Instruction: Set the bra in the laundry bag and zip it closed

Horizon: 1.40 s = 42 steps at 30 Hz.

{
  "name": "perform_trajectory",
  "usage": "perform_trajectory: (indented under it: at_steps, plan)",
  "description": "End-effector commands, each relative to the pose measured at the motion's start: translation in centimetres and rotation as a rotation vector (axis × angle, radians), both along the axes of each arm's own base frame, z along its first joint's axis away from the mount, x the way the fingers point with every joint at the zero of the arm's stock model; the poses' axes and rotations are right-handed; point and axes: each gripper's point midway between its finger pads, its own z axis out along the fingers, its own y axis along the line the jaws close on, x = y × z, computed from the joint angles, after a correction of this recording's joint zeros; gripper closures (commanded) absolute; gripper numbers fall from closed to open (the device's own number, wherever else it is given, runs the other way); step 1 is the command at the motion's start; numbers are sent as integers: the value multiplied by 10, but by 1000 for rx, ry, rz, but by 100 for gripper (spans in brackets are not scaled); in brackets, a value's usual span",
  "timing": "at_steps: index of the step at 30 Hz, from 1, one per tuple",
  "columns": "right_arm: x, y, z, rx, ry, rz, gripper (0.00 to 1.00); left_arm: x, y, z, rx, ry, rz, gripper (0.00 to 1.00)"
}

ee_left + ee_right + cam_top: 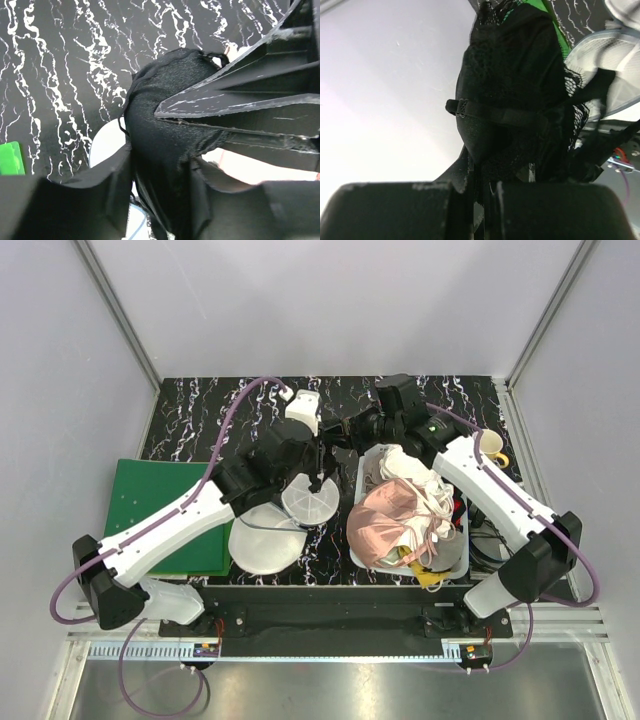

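Observation:
The black bra (165, 100) hangs between both grippers above the marbled table. My left gripper (160, 185) is closing on its lower part. My right gripper (485, 195) is shut on the bra (510, 80), with a thin strap crossing the fabric. In the left wrist view the right gripper's fingers (250, 100) clamp the fabric from the right. In the top view the two grippers, left (318, 455) and right (350, 430), meet just behind the laundry bag (265, 540). The round white mesh bag lies open with its ribbed panel (310, 502) lifted. It also shows in the right wrist view (615, 65).
A white rectangular basket (362, 545) on the right holds a shiny pink garment (385, 525) and white cloth (420, 480). A green mat (150, 510) lies at the left. A white mug (492, 448) stands far right, and a small white block (302, 405) is part of my left arm.

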Motion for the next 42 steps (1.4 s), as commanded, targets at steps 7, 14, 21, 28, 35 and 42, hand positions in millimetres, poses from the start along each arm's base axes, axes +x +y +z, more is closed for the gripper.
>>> perform_trajectory:
  at_steps: [7, 14, 21, 28, 35, 42]
  plan:
    - [-30, -4, 56, 135, -79, 35, 95, 4, -3, 24, -14, -15, -14, 100]
    - [-59, -47, 47, -39, -389, 255, 21, -22, -2, 27, -79, 90, -130, 100]
    - [-107, -90, 67, -215, -955, 558, 0, -76, -15, 27, -251, 266, -354, 100]
    - [-147, -100, 41, -265, -1241, 798, 0, -132, -32, 34, -388, 392, -649, 100]
    - [-157, -103, 50, -286, -1393, 845, 0, -171, -32, 40, -452, 491, -813, 100]
    - [-185, -84, 47, -103, -1367, 983, 0, -189, -36, 54, -494, 549, -933, 100]
